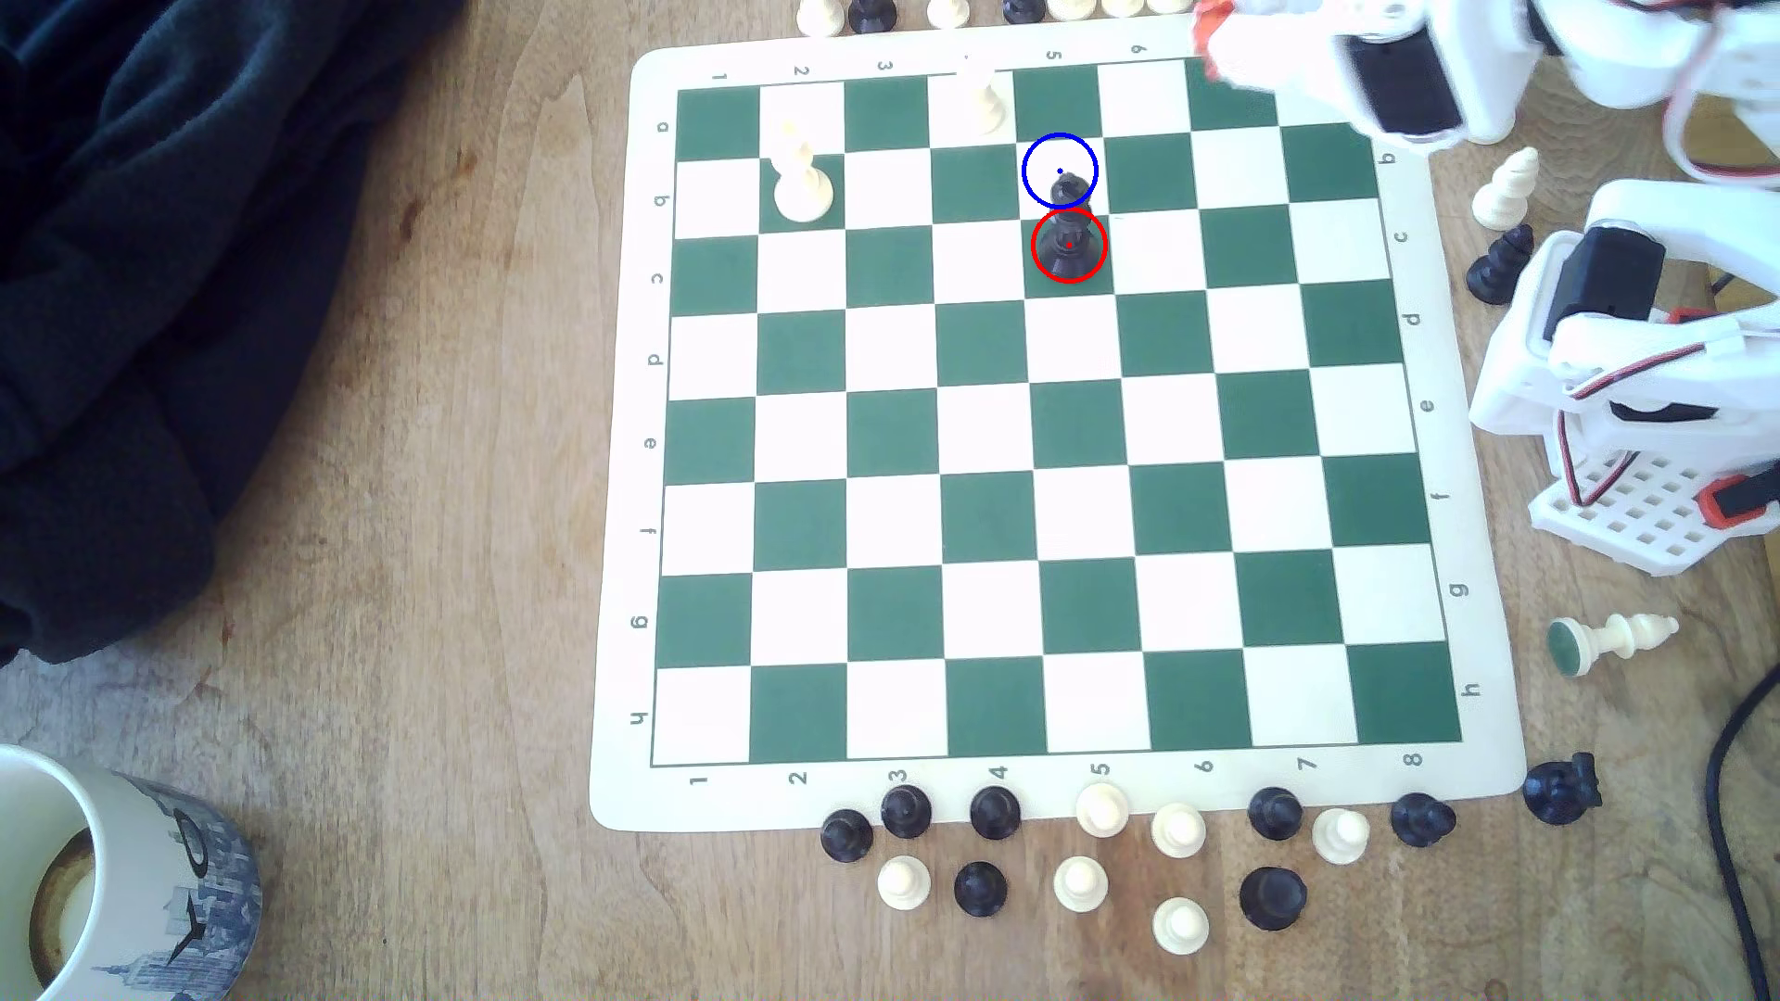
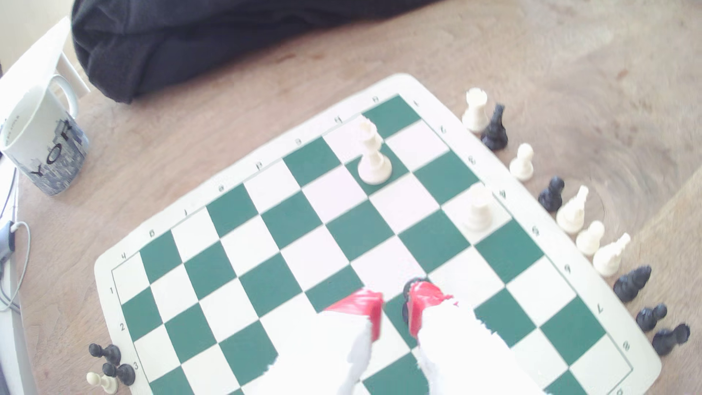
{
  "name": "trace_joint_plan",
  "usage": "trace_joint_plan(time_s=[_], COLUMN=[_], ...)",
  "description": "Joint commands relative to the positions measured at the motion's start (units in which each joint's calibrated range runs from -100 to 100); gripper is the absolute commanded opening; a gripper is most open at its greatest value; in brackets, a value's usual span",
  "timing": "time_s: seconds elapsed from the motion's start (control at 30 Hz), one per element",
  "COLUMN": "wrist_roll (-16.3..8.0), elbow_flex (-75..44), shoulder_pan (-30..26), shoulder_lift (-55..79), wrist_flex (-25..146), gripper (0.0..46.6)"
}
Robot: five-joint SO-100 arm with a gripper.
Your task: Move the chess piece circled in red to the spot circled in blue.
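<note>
Chessmen stand loose round a green-and-white board (image 1: 1079, 539) that lies on a wooden table (image 1: 433, 577). Reading the exterior view as a clock face with the board's middle as the hub, the tall black piece (image 1: 1067, 241) stands upright at about 12 o'clock, on a green square inside the red ring. The blue-ringed white square (image 1: 1042, 159) is the next square at 12 o'clock from it. The piece's knobbed top overlaps that ring as the camera sees it, while its base stays in the red one.

In the wrist view the gripper (image 2: 393, 309) hangs over the board with its red-tipped fingers (image 2: 364, 305) apart, and bare squares and a bit of the black piece show in the gap. A dark sliver shows against the edge of one finger, and that is the black piece. In the exterior view the arm's head is a white blur with a red tip at about 1 o'clock, over the board's top edge and a short way up and right of the black piece.

Two cream-white tall pieces are on the board, one (image 1: 801, 183) at 11 o'clock and one (image 1: 984, 101) nearer 12. A cluster of black and white pawns (image 1: 1079, 857) sits off the board at 6 o'clock. A white piece (image 1: 1613, 640) lies on its side at about 4 o'clock. A printed mug (image 1: 106, 866) stands at 8 o'clock, and a dark cloth (image 1: 144, 289) is heaped at 10 o'clock.
</note>
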Motion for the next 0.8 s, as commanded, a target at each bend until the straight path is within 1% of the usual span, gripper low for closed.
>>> trace_joint_plan(time_s=[0.0,0.07,0.13,0.27,0.33,0.43,0.77], wrist_roll=[-1.2,-1.7,-2.2,-2.3,-2.4,-2.4,-2.2], elbow_flex=[-6.6,-8.2,-11.8,-14.3,-14.4,-13.7,-12.7], shoulder_pan=[-1.6,-2.2,-1.0,0.3,0.4,0.4,2.6], shoulder_lift=[7.1,10.5,16.4,21.7,24.3,27.2,37.0], wrist_flex=[2.5,4.0,4.9,5.3,5.8,6.2,0.4], gripper=[13.8,13.6,13.1,13.7,15.4,16.5,17.2])
